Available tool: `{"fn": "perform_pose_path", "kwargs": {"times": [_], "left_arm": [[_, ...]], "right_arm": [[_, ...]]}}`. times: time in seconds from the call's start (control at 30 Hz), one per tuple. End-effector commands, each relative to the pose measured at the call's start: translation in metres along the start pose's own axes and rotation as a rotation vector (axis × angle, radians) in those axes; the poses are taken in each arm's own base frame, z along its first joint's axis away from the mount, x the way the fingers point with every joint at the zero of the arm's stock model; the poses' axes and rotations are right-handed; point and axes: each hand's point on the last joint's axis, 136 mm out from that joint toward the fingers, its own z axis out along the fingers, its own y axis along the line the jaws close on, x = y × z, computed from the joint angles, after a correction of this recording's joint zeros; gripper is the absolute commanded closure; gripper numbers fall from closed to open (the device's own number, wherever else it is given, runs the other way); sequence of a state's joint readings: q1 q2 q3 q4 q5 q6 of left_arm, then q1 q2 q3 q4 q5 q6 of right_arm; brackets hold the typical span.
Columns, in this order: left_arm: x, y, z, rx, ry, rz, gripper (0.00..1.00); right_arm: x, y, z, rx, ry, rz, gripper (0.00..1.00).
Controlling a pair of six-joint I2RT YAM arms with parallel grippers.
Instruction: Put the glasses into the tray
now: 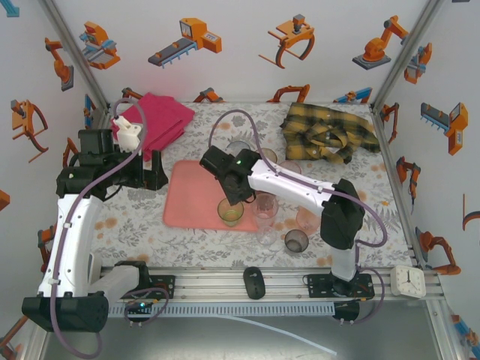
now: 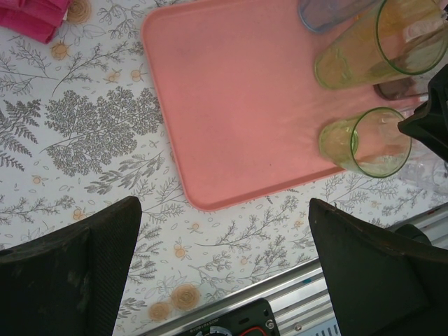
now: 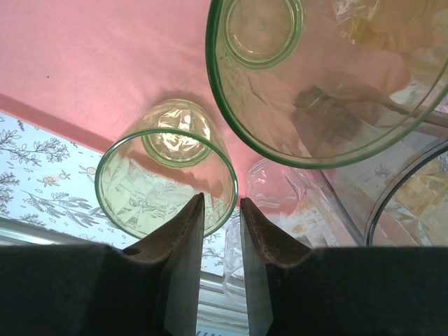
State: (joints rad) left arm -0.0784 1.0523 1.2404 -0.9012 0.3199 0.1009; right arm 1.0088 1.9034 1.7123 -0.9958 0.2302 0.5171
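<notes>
- Left end effector (image 2: pixel 224 203) — fingers spread wide, holding nothing, hanging over the tabletop (image 2: pixel 84 126) just off the far-left corner of the tray (image 2: pixel 231 91).
- Tray: mostly bare. A green glass (image 3: pixel 164 185) stands upright on it by the near edge.
- Right end effector (image 3: pixel 222 210): fingers a narrow gap apart, straddling that glass's rim, one inside and one outside. Whether they press the wall I cannot tell.
- Handling, judged: light, rigid, slick, breakable — pinch the wall at the rim gently and lift straight.
- Dark glass (image 1: pixel 297 241) stands on the tabletop, right of the tray.
</notes>
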Motion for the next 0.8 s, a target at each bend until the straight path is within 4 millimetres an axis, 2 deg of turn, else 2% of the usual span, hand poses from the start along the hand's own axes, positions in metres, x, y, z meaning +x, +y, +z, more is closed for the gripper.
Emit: {"fn": "perform_pose_path", "kwargs": {"times": [0.0, 0.13, 0.3, 0.47, 0.6, 0.77], "left_arm": [[-0.004, -0.005, -0.005, 0.023, -0.027, -0.009, 0.04], [-0.004, -0.006, -0.006, 0.027, -0.03, -0.009, 0.04], [-0.005, -0.006, -0.008, 0.028, -0.032, -0.006, 0.04], [-0.009, -0.003, -0.009, 0.007, -0.03, 0.017, 0.04], [-0.014, -0.003, -0.01, 0.009, -0.021, 0.042, 0.04], [-0.014, -0.011, -0.011, 0.056, 0.012, 0.071, 0.03]], "right_arm": [[-0.01, -0.005, -0.035, -0.002, -0.058, 0.012, 0.7], [-0.015, -0.007, -0.057, -0.026, -0.097, 0.026, 0.7], [-0.021, -0.02, -0.094, -0.025, -0.158, 0.046, 0.7], [-0.024, -0.051, -0.123, -0.032, -0.194, 0.115, 0.7], [-0.011, -0.107, -0.131, -0.005, -0.171, 0.24, 0.7], [0.03, -0.188, -0.136, 0.033, -0.163, 0.458, 0.68]]}}
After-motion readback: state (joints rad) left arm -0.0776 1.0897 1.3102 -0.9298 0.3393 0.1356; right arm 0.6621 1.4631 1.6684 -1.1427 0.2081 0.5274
